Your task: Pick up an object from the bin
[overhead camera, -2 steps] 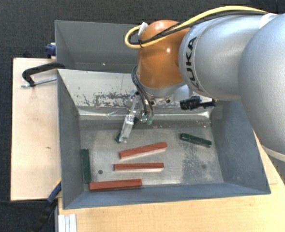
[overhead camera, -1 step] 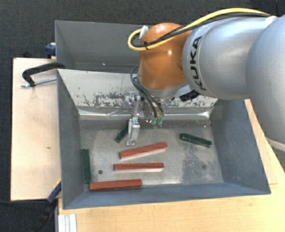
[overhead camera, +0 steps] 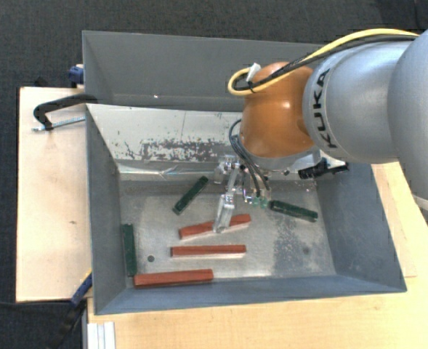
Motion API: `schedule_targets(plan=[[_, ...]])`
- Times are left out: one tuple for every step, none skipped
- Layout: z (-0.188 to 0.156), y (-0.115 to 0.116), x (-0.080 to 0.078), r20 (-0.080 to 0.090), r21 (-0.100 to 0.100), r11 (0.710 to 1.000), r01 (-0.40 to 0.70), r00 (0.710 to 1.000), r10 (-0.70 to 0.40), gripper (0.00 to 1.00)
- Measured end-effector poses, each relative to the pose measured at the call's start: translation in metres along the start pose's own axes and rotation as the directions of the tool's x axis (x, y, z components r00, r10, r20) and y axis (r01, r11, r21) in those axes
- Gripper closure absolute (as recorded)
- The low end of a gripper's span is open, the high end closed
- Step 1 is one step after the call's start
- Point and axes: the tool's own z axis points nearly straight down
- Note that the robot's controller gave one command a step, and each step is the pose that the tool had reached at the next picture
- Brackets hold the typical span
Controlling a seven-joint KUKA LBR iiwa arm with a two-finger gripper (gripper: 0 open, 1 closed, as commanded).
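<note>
The gripper (overhead camera: 224,218) hangs low in the middle of the grey metal bin (overhead camera: 105,195), under the arm's orange wrist cover (overhead camera: 272,115), which reaches in from the right with a yellow cable (overhead camera: 312,53) looping over it. Its silvery tip comes down onto the uppermost of three red-brown bars, a short flat bar (overhead camera: 199,231) lying slightly tilted on the bin floor. The tip meets this bar just right of its middle. Whether the gripper is parted or closed cannot be told from here, since the metal parts overlap each other, and it cannot be told whether the bar is clamped. Just below lies a second red-brown bar (overhead camera: 208,251), nearly level, and further toward the front wall a third, longer one (overhead camera: 174,277), near the front-left corner. Three dark green sticks lie around them. One (overhead camera: 190,195) lies slanted to the left of the gripper, close by but apart from it. One (overhead camera: 295,210) is just to its right, below the wrist cover. One (overhead camera: 128,249) lies along the foot of the left wall, its front end close to the longest bar. A small dark speck (overhead camera: 150,259) sits on the floor beside that last stick.
</note>
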Motion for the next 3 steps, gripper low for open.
schedule_targets(plan=[[0.0512, 0.0003, 0.0028, 0.004, -0.001, 0.978, 0.210, 0.978, -0.210, 0.00], [0.0494, 0.0002, 0.0120, 0.004, -0.001, 0.989, 0.150, 0.989, -0.150, 1.00], [0.0497, 0.0001, 0.0121, 0.004, -0.002, 0.989, 0.150, 0.989, -0.150, 1.00]])
